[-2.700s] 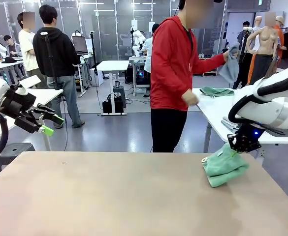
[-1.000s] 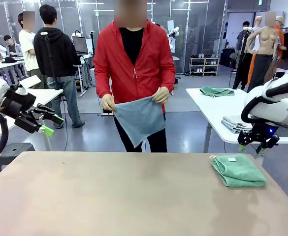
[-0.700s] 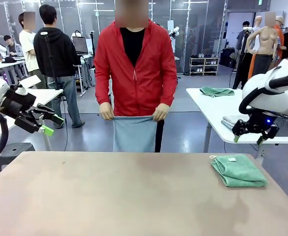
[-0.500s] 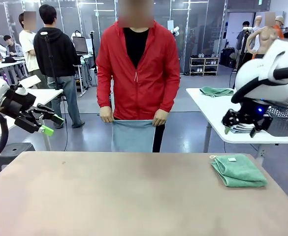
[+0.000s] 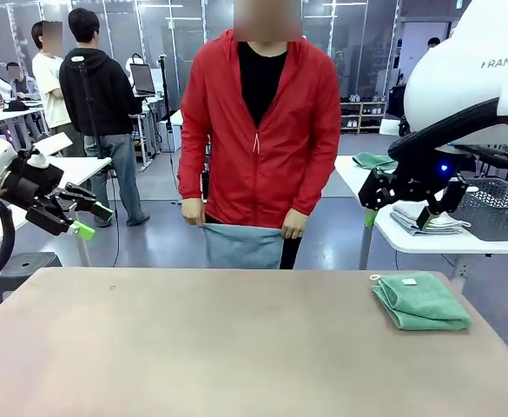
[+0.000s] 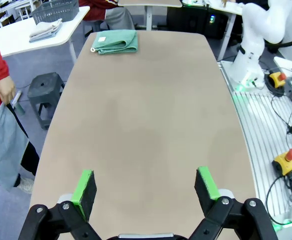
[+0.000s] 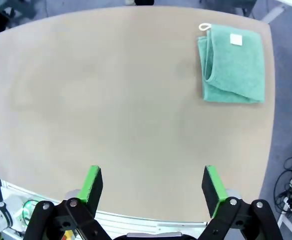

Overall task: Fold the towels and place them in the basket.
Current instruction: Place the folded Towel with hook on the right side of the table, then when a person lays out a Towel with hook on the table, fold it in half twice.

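The mint green towel [image 5: 421,301] lies folded flat on the worktop [image 5: 193,347] toward its right far corner, white tag facing up and a small loop at one corner. It touches neither hand. The right hand [image 5: 397,208] hangs well above the worktop and to the far side of the green towel, its fingers spread wide and empty; its wrist view shows that towel toward the upper right. The left hand [image 5: 93,221] is raised off the left end of the worktop, also spread wide and holding nothing. At the far edge a person in a red jacket holds the pale blue-grey towel [image 5: 243,246] by its top edge with both hands, so that it hangs down behind the worktop's edge. The dark mesh basket [image 5: 497,207] stands on a white side table [image 5: 377,193] beyond the right arm – well apart from both towels – beside a small stack of folded pale cloths [image 5: 427,219].
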Robot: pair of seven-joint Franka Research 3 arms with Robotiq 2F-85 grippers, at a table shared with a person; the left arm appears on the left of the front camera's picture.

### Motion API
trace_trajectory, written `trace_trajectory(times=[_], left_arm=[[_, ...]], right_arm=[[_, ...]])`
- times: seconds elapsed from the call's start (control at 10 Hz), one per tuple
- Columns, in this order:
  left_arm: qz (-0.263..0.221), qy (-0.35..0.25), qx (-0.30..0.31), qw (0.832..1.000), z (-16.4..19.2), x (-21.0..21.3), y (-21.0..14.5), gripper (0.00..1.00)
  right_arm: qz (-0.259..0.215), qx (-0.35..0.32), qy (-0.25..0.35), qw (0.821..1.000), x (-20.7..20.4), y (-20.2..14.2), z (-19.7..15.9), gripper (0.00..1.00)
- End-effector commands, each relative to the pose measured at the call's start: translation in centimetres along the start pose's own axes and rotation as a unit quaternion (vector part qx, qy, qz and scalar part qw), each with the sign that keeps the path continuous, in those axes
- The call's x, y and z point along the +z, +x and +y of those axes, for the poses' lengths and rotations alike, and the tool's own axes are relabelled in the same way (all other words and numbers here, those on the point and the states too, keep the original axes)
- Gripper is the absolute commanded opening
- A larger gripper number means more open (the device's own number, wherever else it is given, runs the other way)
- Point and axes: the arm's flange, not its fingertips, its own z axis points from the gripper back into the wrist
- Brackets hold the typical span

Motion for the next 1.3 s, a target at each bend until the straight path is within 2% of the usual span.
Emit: trace_trajectory(times=[0.0,0.1,1.2], left_arm=[[-0.001,0.001,-0.003,1.0,-0.1,0.1,0.2,1.0],[-0.001,0.001,-0.003,1.0,-0.1,0.1,0.2,1.0],[-0.001,0.001,-0.003,1.0,-0.1,0.1,0.2,1.0]], right_arm=[[0.014,0.001,0.001,1.0,-1.9,0.3,-1.1,1.0],[0.0,0.0,0.0,1.0,0.0,0.0,0.0,1.0],[0.0,0.0,0.0,1.0,0.0,0.0,0.0,1.0]])
